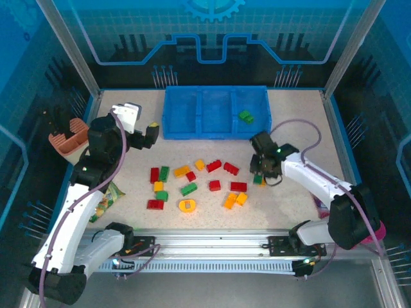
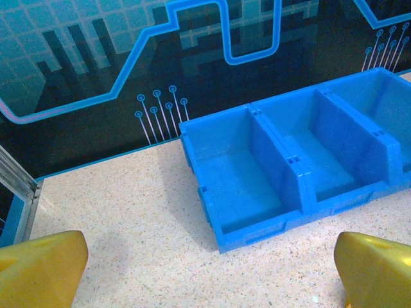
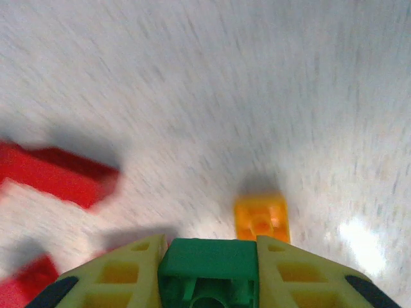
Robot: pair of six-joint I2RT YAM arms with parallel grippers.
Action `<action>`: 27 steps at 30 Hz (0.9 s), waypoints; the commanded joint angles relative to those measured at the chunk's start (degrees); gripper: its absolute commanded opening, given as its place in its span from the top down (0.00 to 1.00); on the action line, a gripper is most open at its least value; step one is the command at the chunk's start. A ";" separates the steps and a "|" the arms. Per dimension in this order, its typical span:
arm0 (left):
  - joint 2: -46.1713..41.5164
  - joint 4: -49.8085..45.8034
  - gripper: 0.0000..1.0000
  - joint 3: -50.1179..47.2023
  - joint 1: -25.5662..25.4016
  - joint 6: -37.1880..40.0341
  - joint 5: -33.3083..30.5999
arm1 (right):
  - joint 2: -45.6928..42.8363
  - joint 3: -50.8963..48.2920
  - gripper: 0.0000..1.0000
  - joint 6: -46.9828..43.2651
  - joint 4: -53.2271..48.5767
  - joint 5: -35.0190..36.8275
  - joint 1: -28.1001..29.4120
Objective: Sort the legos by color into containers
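We see the blue tray [image 1: 216, 134] at the far middle of the table [image 1: 282, 206], its three compartments side by side. The right compartment [image 1: 258, 102] holds one green lego [image 1: 246, 116], lying toward its front. The left compartment [image 2: 237, 183] and the middle compartment [image 2: 324, 154] show us their plain blue floors in the left wrist view. The other legos [image 1: 214, 165], red, green and yellow-orange, lie scattered on the table in front of the tray. The right gripper [image 3: 209, 249] is pressed in on a green brick [image 3: 208, 264], pinching it between its yellow fingers [image 3: 128, 276] low over the table. A yellow-orange brick [image 3: 260, 218] lies just ahead of it, and a red brick [image 3: 58, 176] sits off to the left in that view. The left gripper [image 2: 209, 256] stands spread wide above the table, near the tray's left compartment, with its two yellow fingertips [image 2: 38, 269] well apart.
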 commanded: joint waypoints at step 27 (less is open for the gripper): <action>1.10 -1.96 0.01 1.82 -0.53 2.57 -2.50 | 55.80 70.86 0.66 -30.53 -0.54 -1.03 -13.57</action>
